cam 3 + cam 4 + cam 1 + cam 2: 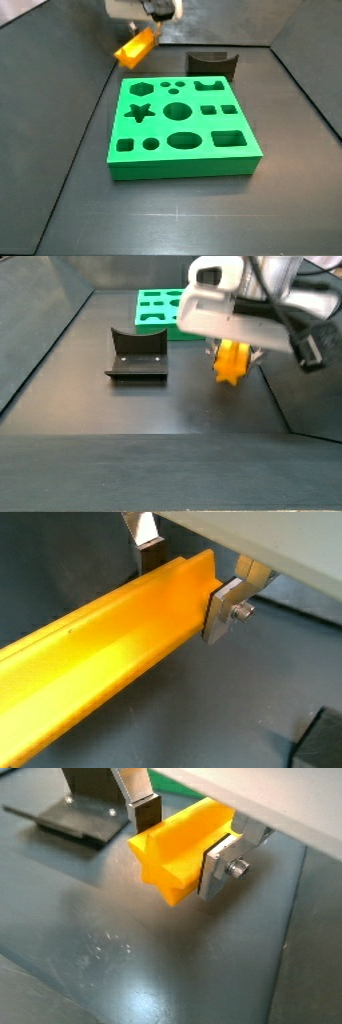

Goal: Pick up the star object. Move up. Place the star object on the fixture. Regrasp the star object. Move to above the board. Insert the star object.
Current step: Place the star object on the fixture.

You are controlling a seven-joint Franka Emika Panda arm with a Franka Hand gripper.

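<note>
The star object (178,860) is clamped between the jaws of the gripper (187,840), which have closed on its sides near one star-shaped end. In a wrist view that end faces the camera at frame centre; in a wrist view the long orange-yellow body (107,662) runs from the fingers (227,607) down to the lower left corner. It is held clear of the dark tabletop (120,968), tilted rather than level.

In a side view the prism (136,45) hangs at the upper left, beyond the far left corner of the board (181,150). The board lies flat in mid-frame, and all its cut-outs are empty, including the star cut-out (138,112) near its left edge.

The fixture (209,62) stands just behind the board's far edge, with nothing resting on it. In a side view it (136,354) sits left of centre, with the star object (233,361) to its right under the gripper (238,331) and apart from it.
</note>
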